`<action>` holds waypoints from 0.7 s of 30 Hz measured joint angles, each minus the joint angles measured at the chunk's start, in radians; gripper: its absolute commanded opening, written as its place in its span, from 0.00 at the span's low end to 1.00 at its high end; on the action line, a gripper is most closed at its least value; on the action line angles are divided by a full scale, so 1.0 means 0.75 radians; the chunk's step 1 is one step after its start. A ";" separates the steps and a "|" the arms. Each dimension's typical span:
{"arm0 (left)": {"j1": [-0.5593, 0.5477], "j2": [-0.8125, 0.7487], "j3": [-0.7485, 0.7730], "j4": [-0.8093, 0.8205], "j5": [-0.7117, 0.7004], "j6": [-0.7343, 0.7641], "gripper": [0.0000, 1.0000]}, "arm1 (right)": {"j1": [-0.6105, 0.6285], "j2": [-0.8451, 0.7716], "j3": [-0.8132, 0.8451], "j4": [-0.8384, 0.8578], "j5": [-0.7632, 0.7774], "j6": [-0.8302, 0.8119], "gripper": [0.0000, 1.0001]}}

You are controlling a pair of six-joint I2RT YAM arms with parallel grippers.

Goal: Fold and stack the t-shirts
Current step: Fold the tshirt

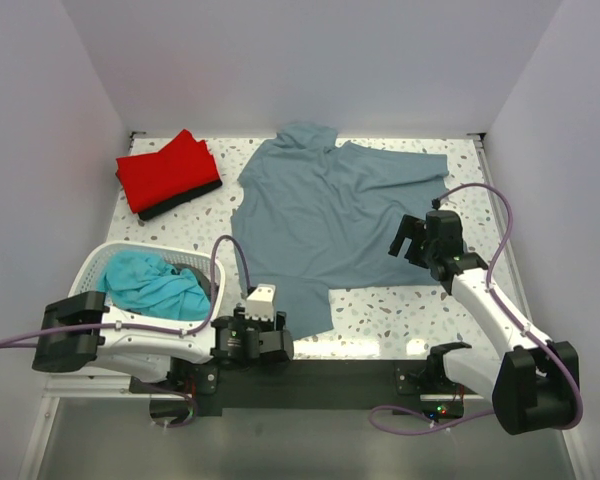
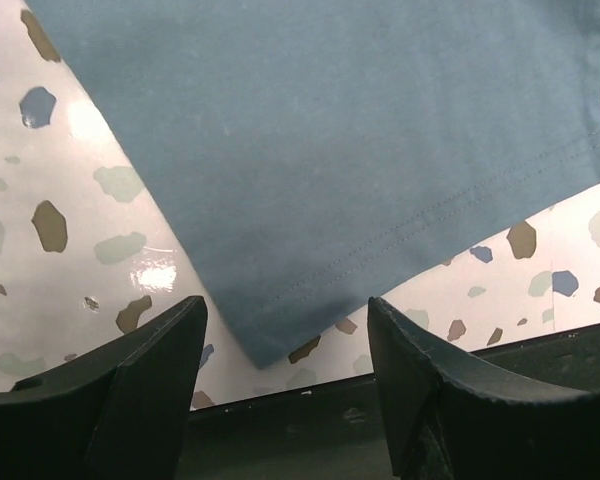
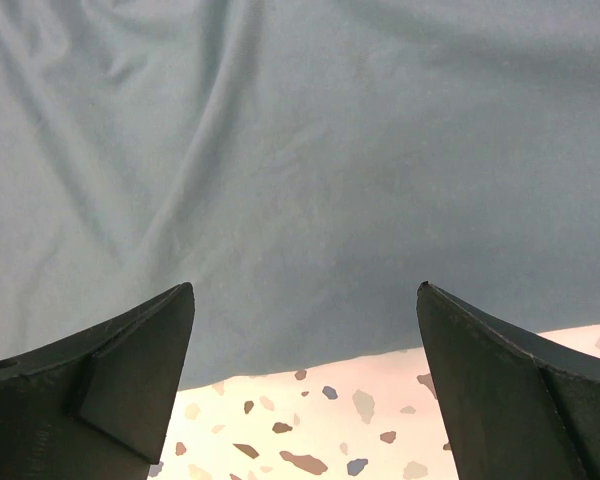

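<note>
A grey-blue t-shirt (image 1: pixel 330 215) lies spread and wrinkled across the middle of the table. My left gripper (image 1: pixel 264 337) is open and empty at the table's near edge, over the shirt's near corner (image 2: pixel 270 345). My right gripper (image 1: pixel 412 243) is open and empty above the shirt's right edge (image 3: pixel 310 200). A folded red t-shirt (image 1: pixel 167 170) lies on a folded black one (image 1: pixel 185 198) at the back left. A teal t-shirt (image 1: pixel 152 285) sits crumpled in the white basket (image 1: pixel 88 268).
The white laundry basket stands at the near left beside my left arm. White walls enclose the table on three sides. Bare speckled tabletop (image 1: pixel 400 310) shows at the near right of the shirt.
</note>
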 measured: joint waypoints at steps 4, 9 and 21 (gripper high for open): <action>-0.024 0.032 0.000 0.010 0.011 -0.033 0.66 | 0.000 -0.007 -0.001 0.000 -0.001 0.000 0.96; -0.056 0.038 0.000 -0.006 0.007 -0.094 0.62 | 0.000 -0.042 -0.010 -0.001 0.000 0.001 0.96; -0.136 0.175 0.089 -0.206 -0.026 -0.277 0.53 | 0.000 -0.050 -0.016 -0.003 0.000 0.001 0.96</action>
